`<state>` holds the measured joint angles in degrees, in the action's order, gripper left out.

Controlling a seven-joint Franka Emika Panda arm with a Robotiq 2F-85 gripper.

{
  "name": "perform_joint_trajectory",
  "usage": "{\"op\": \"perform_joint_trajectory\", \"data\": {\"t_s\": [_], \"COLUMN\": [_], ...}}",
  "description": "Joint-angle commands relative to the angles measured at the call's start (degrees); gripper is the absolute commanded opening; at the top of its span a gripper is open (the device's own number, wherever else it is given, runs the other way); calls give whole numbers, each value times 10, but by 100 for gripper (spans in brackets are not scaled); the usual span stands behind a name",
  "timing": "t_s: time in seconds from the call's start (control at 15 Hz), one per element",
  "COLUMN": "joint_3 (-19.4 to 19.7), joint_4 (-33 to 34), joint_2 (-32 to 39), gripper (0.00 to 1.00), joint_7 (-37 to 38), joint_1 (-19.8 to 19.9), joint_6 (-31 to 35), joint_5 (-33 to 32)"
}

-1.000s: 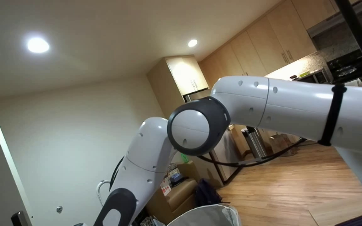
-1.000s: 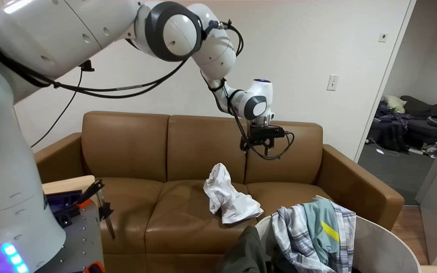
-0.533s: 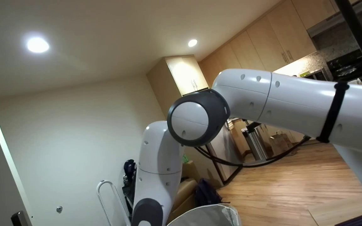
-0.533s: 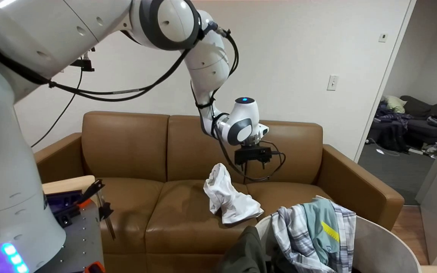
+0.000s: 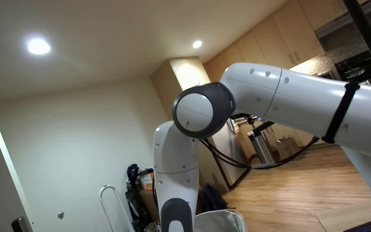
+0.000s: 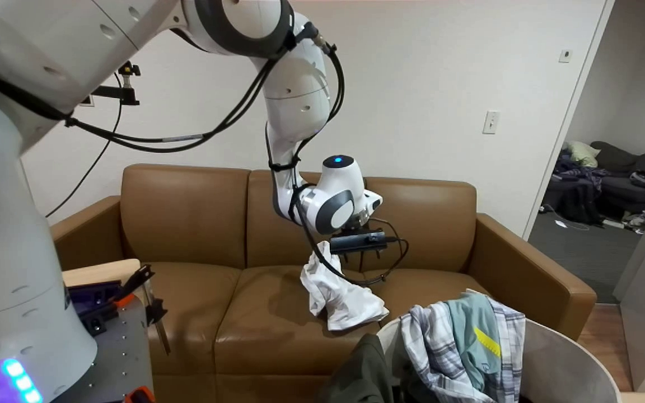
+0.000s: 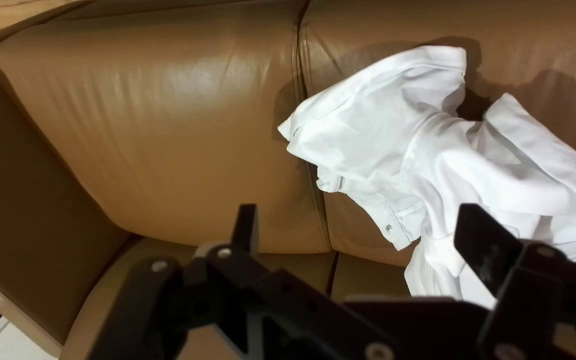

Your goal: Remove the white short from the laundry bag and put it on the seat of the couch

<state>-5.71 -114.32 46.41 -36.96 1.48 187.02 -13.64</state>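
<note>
In the wrist view we saw the white shorts [image 7: 443, 170] crumpled on the seat of the couch [image 7: 168, 140], mostly on the middle cushion [image 7: 518, 50], one corner lying across the seam [image 7: 298, 50]. The gripper [image 7: 360, 225] had its jaws spread wide and grasped nothing; one of its dark fingers [image 7: 488, 250] overlapped the cloth, and we could not tell whether it touched. A snag seemed to us the likeliest trouble: a fingertip hooked in a fold might drag the shorts over the couch's front edge, the smooth leather giving little grip. The fabric looked limp and matte like cotton, with thick hems and a small round stud [image 7: 389, 228]; the brown leather was faintly glossy and creased.

In an exterior view the black cable [image 6: 382, 278] looped in front of the shorts, and we feared it could catch their peaked fold, close to the padded backrest [image 6: 188, 218]. A low sweep past the couch's front edge might also pull the soft plaid cloth [image 6: 431, 347] and the teal cloth [image 6: 471, 330] off the rim of the laundry bag [image 6: 563, 364].

In an exterior view the glossy white arm [image 5: 175, 161], with rounded dark caps, partly hid the laundry bag's thin, curved rim; we reckoned that misjudged clearance could cause a bump. Shorts and jaws were out of sight there.
</note>
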Motion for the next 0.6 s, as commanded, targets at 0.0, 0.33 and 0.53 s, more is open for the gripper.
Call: {"op": "perform_joint_trajectory", "data": {"t_s": [0.0, 0.33, 0.53], "joint_3": [-83, -231, -279], "joint_4": [-30, -93, -96], "joint_2": [-58, -174, -222], "gripper": [100, 100, 100], "joint_7": [22, 17, -28], "joint_1": [76, 209, 268], "joint_6": [-55, -216, -328], "joint_5": [-55, 24, 161]}}
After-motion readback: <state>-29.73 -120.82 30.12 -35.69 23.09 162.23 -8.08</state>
